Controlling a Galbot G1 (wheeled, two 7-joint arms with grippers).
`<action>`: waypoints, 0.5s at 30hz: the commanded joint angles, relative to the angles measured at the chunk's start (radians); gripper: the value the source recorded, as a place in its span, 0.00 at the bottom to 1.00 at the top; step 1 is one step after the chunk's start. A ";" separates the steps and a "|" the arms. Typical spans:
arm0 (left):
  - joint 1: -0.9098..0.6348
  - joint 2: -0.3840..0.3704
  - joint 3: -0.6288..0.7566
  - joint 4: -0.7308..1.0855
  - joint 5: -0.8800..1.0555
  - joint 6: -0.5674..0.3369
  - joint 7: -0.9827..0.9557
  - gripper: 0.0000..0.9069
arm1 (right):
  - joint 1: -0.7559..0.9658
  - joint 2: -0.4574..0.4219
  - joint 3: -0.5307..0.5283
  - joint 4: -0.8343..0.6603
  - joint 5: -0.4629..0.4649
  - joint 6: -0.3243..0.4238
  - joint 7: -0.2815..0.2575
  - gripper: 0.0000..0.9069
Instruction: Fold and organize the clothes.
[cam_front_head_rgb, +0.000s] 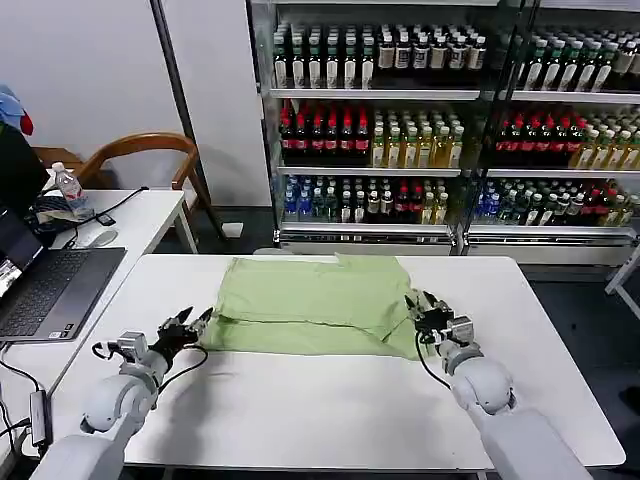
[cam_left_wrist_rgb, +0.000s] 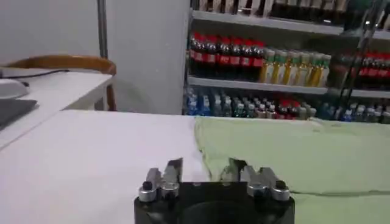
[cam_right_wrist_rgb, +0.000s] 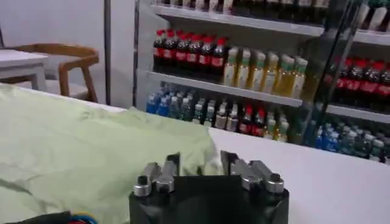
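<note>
The light green cotton shirt lies flat and partly folded across the far middle of the white rectangular tabletop, its back edge close to the far rim and its front fold line running roughly level between the two grippers. The whole near half of the tabletop is bare, as are strips at either side of the cloth.

The left gripper sits low over the tabletop at the shirt's left front corner, fingers apart — in the left wrist view the gap between them faces the shirt's left edge, with bare white surface to one side. The right gripper rests at the shirt's right front corner, over the cloth's edge, its fingers also apart; the right wrist view shows green fabric spread just beyond them.

To the robot's left stands a second white desk carrying an open grey laptop, a clear plastic bottle and cables, with a wooden chair behind it. Glass-fronted coolers of bottled drinks line the back wall, well apart from the tabletop.
</note>
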 joint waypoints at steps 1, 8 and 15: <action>0.104 0.028 0.024 -0.122 0.097 0.110 -0.091 1.00 | -0.159 -0.037 0.032 0.143 0.024 -0.026 0.026 1.00; 0.075 0.021 0.038 -0.079 0.087 0.200 -0.120 1.00 | -0.220 -0.043 0.022 0.169 0.025 -0.067 0.048 1.00; 0.074 0.022 0.043 -0.090 0.085 0.232 -0.130 0.06 | -0.213 -0.027 0.015 0.132 0.076 -0.090 0.063 0.00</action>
